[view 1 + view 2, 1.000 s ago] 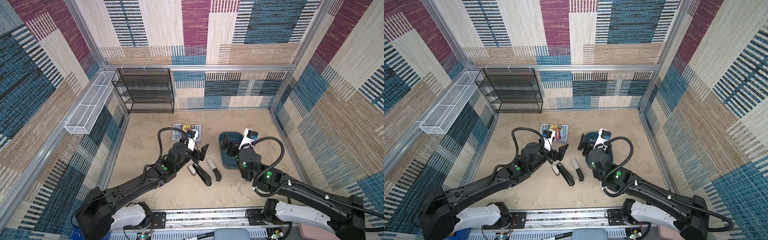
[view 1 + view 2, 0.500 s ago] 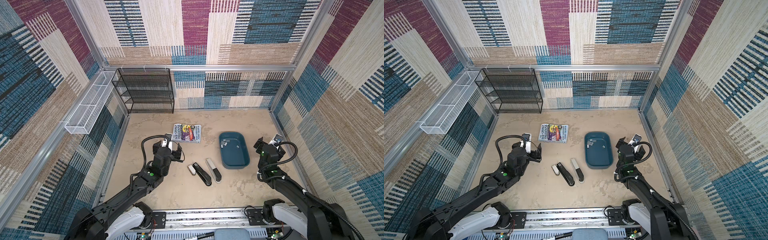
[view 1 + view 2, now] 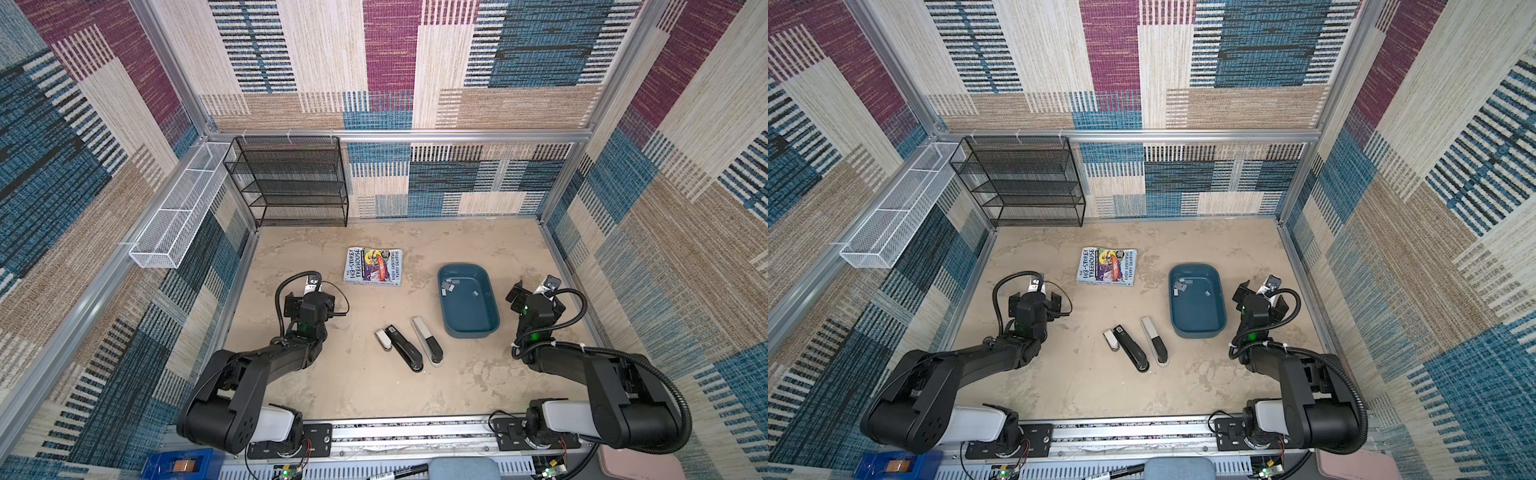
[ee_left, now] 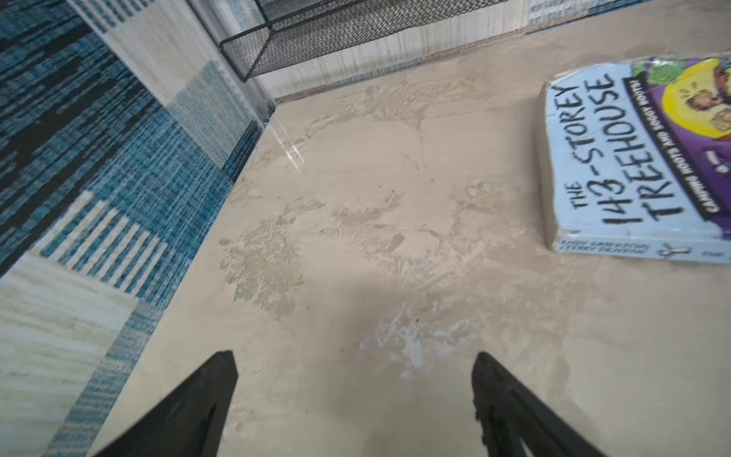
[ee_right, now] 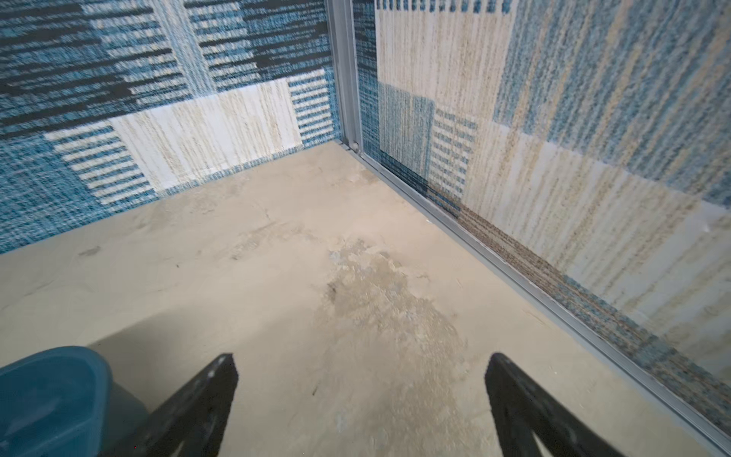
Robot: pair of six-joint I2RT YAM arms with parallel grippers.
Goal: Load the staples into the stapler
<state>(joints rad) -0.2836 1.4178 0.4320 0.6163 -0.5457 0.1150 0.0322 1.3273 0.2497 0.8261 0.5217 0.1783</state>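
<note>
Both pairs are spread wide and hold nothing. The left fingers (image 4: 186, 411) hang over bare worktop (image 4: 375, 237), and the right fingers (image 5: 190, 411) hang by the side wall, at 3 o'clock of the blue tray (image 3: 467, 332).

The staples (image 3: 451, 285), a few grey strips, lie loose in the tray's 11 o'clock corner. Two staplers lie side by side at the tray's 8 o'clock, one black, one pale and black, with a small pale piece (image 3: 383, 338) just beside them. Whether either channel already holds a strip cannot be told.

A book (image 3: 374, 266) lies at 12 o'clock of the staplers. The left fingers are at its 9 o'clock, well apart.

No strip appears to be in hand, so the pick looks like the step ahead. The right fingers would need to cross the tray rim toward 9 o'clock, drop into that corner and pinch one thin strip by its edges.
</note>
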